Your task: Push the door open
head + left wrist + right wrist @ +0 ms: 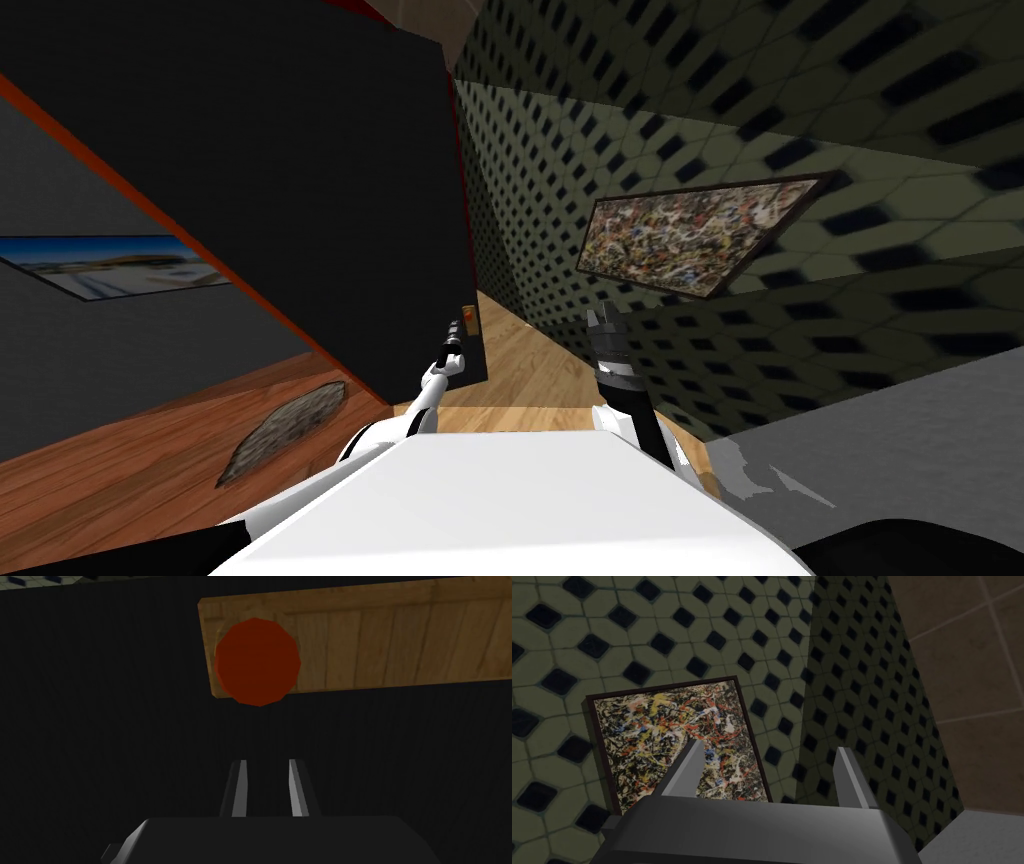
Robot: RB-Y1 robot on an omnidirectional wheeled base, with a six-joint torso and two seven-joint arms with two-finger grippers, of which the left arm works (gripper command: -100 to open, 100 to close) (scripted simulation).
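Ahead of the left gripper [267, 763], the door [100, 726] face is a matt, near-black sheet, perhaps finely ribbed, though the view is too dim to be sure. Beyond the fingertips, a plate [400, 641] shows board-like wood grain with little sheen. The red knob [257, 661] at its end is flat-faceted and matt. The gripper's fingers [241, 786] are smooth, light grey, faintly glossy.

A splatter-paint picture [700, 235] hangs on the diamond-tiled wall [620, 60]; a blue picture [110, 265], perhaps a landscape, hangs on the grey wall [60, 380]; a mottled rug [285, 430] lies on the reddish wood floor [120, 480].
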